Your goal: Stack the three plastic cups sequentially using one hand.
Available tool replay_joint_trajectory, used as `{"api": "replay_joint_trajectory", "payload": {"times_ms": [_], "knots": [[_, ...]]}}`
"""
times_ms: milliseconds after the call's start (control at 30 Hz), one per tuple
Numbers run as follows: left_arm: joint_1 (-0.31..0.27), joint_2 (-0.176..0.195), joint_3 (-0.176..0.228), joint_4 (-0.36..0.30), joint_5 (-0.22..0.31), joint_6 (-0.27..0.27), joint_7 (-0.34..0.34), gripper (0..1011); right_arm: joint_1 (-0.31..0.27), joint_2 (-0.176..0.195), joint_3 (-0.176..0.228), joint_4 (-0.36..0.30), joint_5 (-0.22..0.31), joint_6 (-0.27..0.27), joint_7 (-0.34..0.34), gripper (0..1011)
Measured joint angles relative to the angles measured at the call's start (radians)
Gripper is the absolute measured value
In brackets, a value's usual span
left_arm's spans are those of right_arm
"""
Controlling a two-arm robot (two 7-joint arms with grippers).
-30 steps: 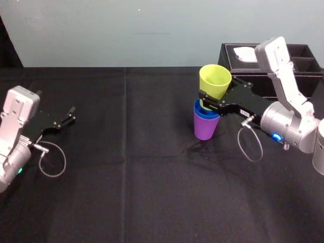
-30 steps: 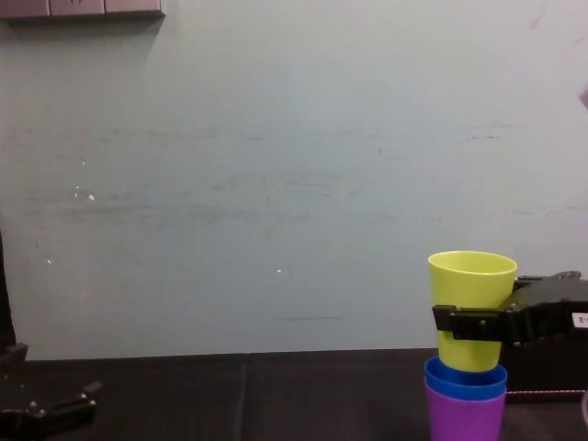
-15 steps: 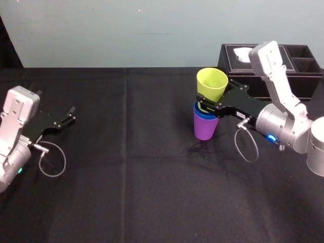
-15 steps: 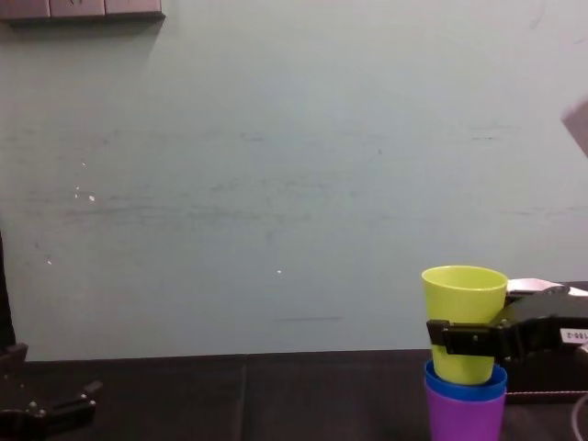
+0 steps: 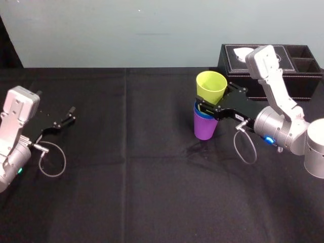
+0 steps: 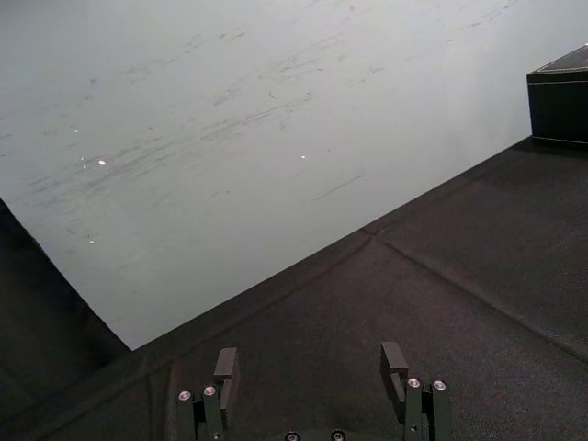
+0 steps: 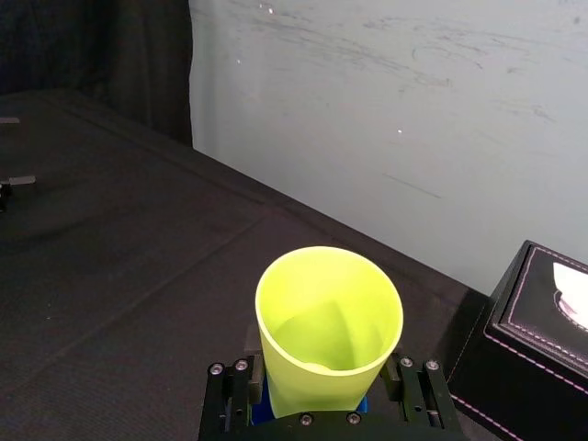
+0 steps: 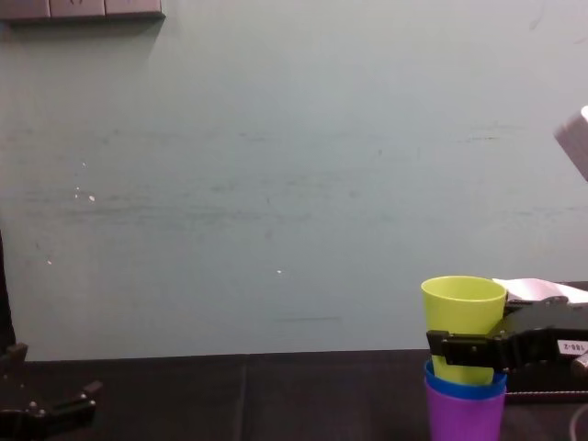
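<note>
Yellow-green cup [image 5: 211,87], upright, clamped by right end effector [image 5: 206,108], sits partly inside blue cup [image 8: 459,390] directly below. Left end effector [image 6: 310,363] gapes empty.

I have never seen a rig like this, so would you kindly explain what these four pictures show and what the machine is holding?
This is a robot with two arms, each ending in a two-fingered tool. One picture looks down from its head, one looks across the table from its chest, and two come from cameras on the wrists. On the black-covered table stands a purple cup with a blue cup nested in it; a black tissue box sits behind. The right tool is shut on the yellow-green cup, whose base sits inside the blue cup. The left tool is parked open at the left side, holding nothing.
</note>
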Motion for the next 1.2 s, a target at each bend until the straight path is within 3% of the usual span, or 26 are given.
{"api": "replay_joint_trajectory", "payload": {"times_ms": [167, 467, 800, 1200], "knots": [[0.000, 0.000, 0.000, 0.000, 0.000, 0.000, 0.000, 1011, 0.000, 0.001, 0.001, -0.002, 0.001, 0.001, 0.000, 768], [0.000, 0.000, 0.000, 0.000, 0.000, 0.000, 0.000, 1011, -0.001, 0.002, 0.001, -0.005, 0.003, 0.003, -0.001, 1002], [0.000, 0.000, 0.000, 0.000, 0.000, 0.000, 0.000, 1011, -0.001, 0.002, 0.003, -0.006, 0.004, 0.004, -0.001, 1003], [0.000, 0.000, 0.000, 0.000, 0.000, 0.000, 0.000, 1012, -0.104, -0.019, 0.123, -0.101, 0.069, 0.026, -0.086, 1002]]}}
